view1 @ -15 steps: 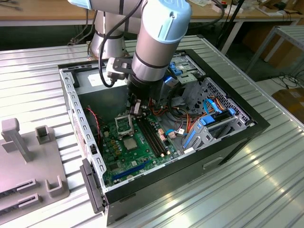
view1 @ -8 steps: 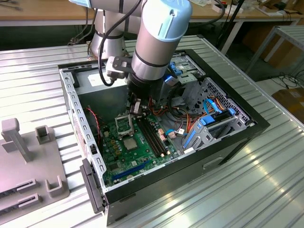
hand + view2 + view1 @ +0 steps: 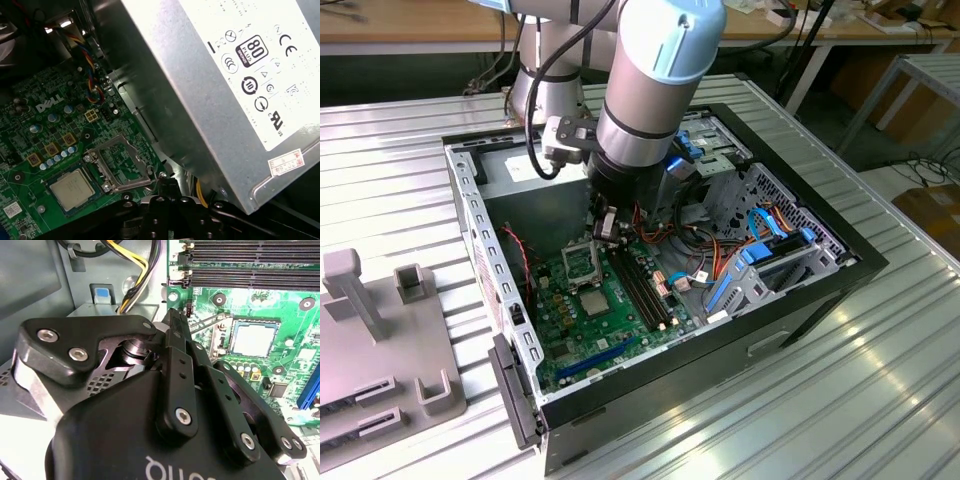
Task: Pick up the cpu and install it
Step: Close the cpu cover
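The cpu (image 3: 592,300), a small silver-grey square chip, lies flat in its socket on the green motherboard (image 3: 570,340) inside the open computer case. It is seen in both wrist views (image 3: 254,337) (image 3: 70,189). Beside it the metal socket frame (image 3: 121,161) (image 3: 582,262) stands flipped open. My gripper (image 3: 604,232) (image 3: 172,317) (image 3: 162,182) hangs just past that open frame, on the side away from the cpu, a little above the board. Its fingers meet in one point, shut, with nothing visible between them. A thin metal lever (image 3: 210,322) runs close by the tip.
A big grey metal box with a white label (image 3: 225,75) stands close beside the gripper. Black memory slots (image 3: 640,285) (image 3: 250,265) run alongside the socket. Loose coloured cables (image 3: 690,235) and a blue drive cage (image 3: 760,265) fill the case's other end. Grey fixtures (image 3: 380,330) sit on the table.
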{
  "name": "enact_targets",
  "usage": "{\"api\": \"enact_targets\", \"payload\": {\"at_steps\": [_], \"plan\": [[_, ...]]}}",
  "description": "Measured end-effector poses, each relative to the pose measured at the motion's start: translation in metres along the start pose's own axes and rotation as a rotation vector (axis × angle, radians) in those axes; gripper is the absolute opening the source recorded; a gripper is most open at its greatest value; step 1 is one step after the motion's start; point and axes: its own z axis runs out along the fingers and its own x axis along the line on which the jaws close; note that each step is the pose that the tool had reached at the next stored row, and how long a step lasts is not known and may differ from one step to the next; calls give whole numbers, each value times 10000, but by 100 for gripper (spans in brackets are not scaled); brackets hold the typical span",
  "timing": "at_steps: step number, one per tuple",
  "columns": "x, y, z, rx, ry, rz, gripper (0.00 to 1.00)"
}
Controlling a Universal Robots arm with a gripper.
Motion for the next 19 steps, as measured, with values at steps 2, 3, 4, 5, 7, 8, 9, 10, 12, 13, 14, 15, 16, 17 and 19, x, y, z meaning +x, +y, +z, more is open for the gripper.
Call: {"api": "enact_targets", "payload": {"at_steps": [2,3,4,5,7,8,9,10,12,13,14,15,16,17,19], "plan": [[5,0,-9,0,1,-1,11],[7,-1,-13,0,-1,-3,11],[8,-1,-17,-1,-2,-5,11],[9,-1,-22,-1,-3,-5,11],[11,-1,-35,-1,-1,-7,11],[13,-2,-40,-2,-3,-9,11],[15,-3,-45,-1,-2,-9,11],[21,-6,-53,-1,0,-11,11],[31,-10,-58,-2,1,-14,11],[36,-12,-59,-2,0,-15,11],[39,-14,-61,-2,0,-16,11],[43,-16,-65,-2,0,-18,11],[46,-17,-68,-3,1,-19,11],[50,-19,-72,-2,0,-19,11],[57,-22,-77,-3,0,-21,11]]}}
